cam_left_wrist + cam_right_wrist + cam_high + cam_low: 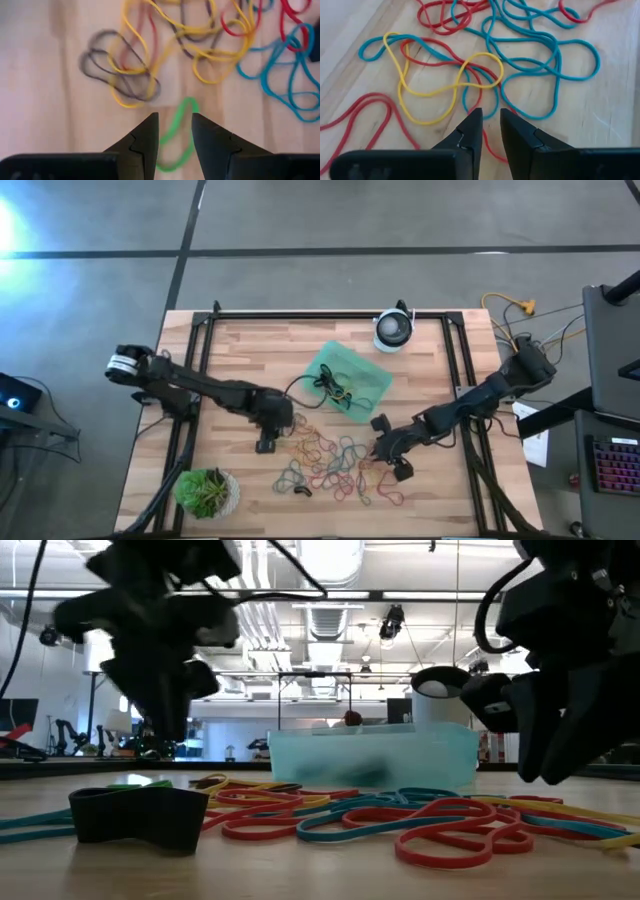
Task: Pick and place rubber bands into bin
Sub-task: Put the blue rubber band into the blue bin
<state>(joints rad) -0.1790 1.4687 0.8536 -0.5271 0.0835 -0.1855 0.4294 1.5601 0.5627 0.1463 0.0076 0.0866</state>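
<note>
We cannot make out what lies in the bin [372, 756] through its cloudy wall (only a dark smear), and the green band [176, 131] runs partly behind the left gripper [175, 125] fingers.

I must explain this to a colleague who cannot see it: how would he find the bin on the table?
Start at the wooden table and look near its far edge, beside the round white-and-black device. The bin is the shallow, translucent mint-green square tray there, already holding a few rubber bands.
</note>
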